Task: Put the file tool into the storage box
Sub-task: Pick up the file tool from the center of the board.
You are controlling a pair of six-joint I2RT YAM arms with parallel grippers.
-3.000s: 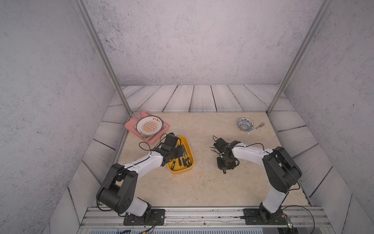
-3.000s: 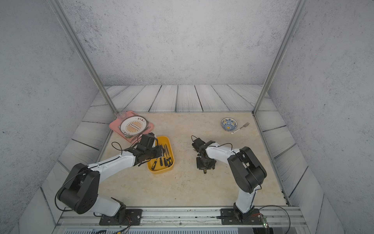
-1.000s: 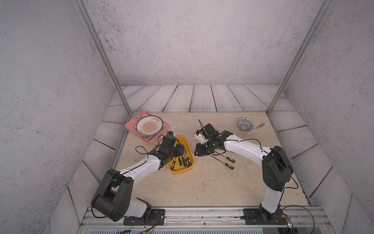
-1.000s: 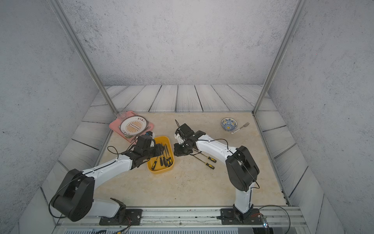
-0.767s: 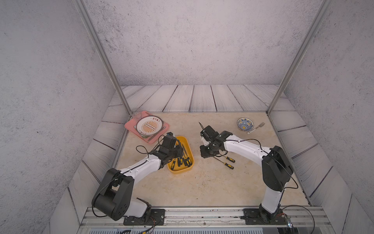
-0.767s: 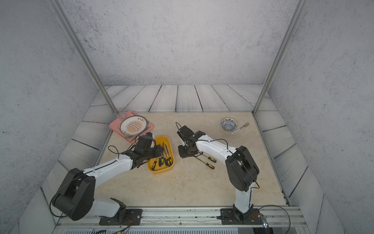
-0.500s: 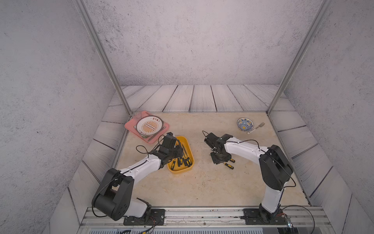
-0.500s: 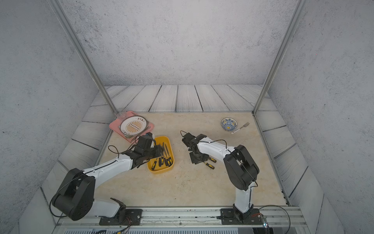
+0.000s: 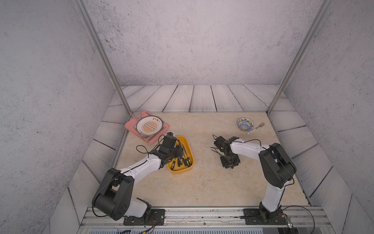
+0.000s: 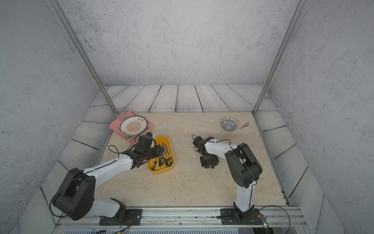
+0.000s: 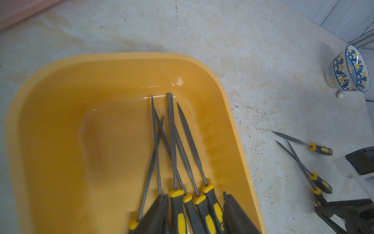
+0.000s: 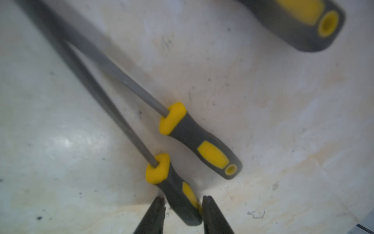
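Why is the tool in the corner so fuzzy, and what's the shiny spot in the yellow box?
Right wrist view: that file handle is probably too near the lens, so out of focus. Left wrist view: light glinting off the storage box.

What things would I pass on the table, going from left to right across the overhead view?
First the pink tray → yellow storage box → loose files lying on the table → blue bowl → fork.
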